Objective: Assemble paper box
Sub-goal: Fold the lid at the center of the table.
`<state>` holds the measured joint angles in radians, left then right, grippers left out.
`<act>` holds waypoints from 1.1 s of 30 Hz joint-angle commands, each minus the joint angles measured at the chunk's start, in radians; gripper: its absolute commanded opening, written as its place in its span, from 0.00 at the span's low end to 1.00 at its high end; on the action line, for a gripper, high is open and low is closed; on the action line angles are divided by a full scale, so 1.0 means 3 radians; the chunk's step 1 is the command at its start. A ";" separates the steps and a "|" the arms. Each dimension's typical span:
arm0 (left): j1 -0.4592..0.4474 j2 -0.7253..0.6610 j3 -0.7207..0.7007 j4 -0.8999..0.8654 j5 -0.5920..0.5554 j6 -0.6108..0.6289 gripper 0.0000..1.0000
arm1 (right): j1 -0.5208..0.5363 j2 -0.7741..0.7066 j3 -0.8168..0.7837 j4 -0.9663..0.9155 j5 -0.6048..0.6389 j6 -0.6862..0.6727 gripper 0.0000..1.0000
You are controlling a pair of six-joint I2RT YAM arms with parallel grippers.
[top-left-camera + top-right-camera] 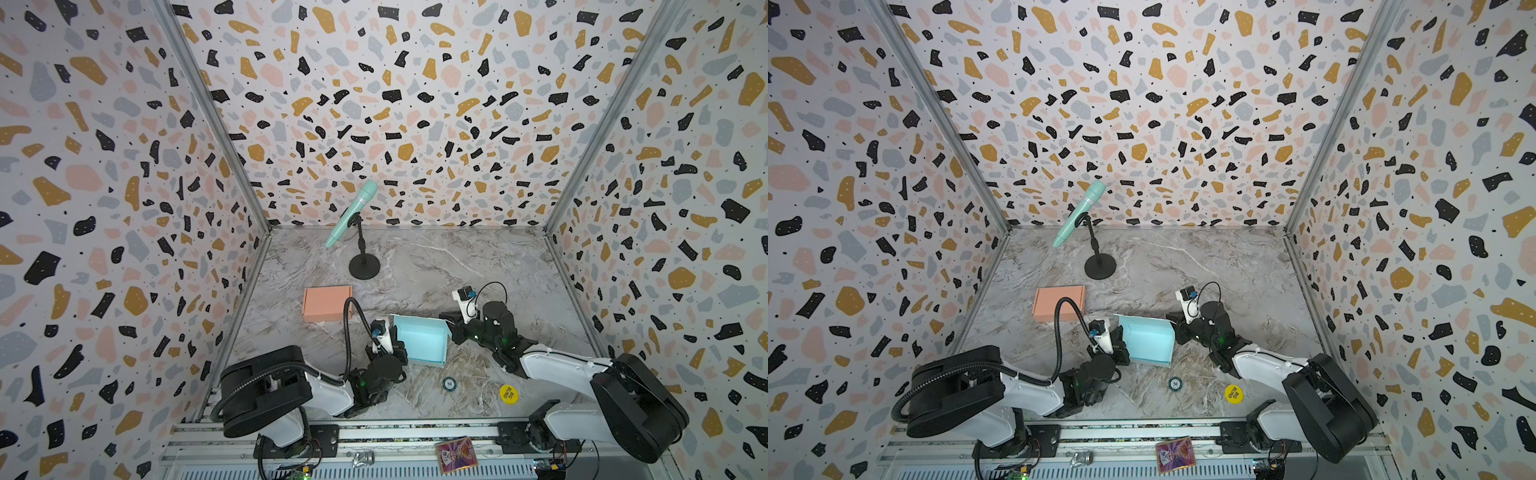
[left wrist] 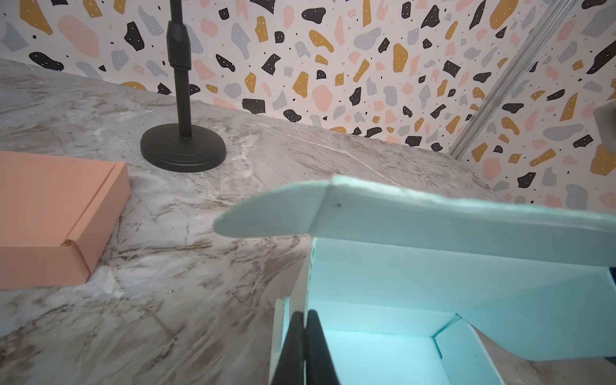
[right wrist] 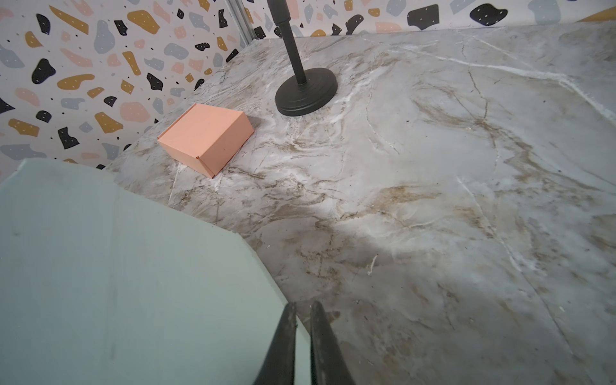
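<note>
The blue box (image 1: pixel 422 340) sat mid-table, nearer the arms than the microphone stand (image 1: pixel 364 266), its lid flap (image 2: pixel 433 216) tilted up over the open tray. The left gripper (image 2: pixel 303 350) was pinched shut on the box's left wall. The right gripper (image 3: pixel 301 346) was nipped narrowly onto the lid's right edge; closing likely meant pressing that flap toward the arms and down.
</note>
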<state>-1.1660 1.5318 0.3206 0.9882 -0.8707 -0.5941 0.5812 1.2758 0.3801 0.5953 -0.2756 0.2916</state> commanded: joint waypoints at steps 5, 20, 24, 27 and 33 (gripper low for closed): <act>0.0007 0.0012 0.0070 0.0029 0.0040 0.0062 0.00 | -0.0048 -0.0469 -0.0332 -0.0109 0.0252 0.0302 0.13; -0.0005 0.0024 0.0059 0.0039 0.0080 0.0094 0.00 | -0.0125 -0.0545 -0.0424 0.0045 -0.0146 0.0308 0.14; -0.0015 0.0028 0.0075 0.0016 0.0077 0.0094 0.00 | -0.0068 -0.0482 -0.0386 0.0068 -0.0155 0.0282 0.14; -0.0033 0.0053 0.0096 0.0020 0.0070 0.0075 0.00 | -0.0004 -0.0426 -0.0377 0.0126 -0.0142 0.0302 0.14; -0.0071 0.0161 0.0090 0.0144 0.0065 0.0053 0.00 | 0.0024 -0.0357 -0.0407 0.0148 -0.0053 0.0282 0.13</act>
<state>-1.1721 1.5528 0.3317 0.9966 -0.8639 -0.5766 0.5766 1.1675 0.2329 0.6140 -0.2913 0.3843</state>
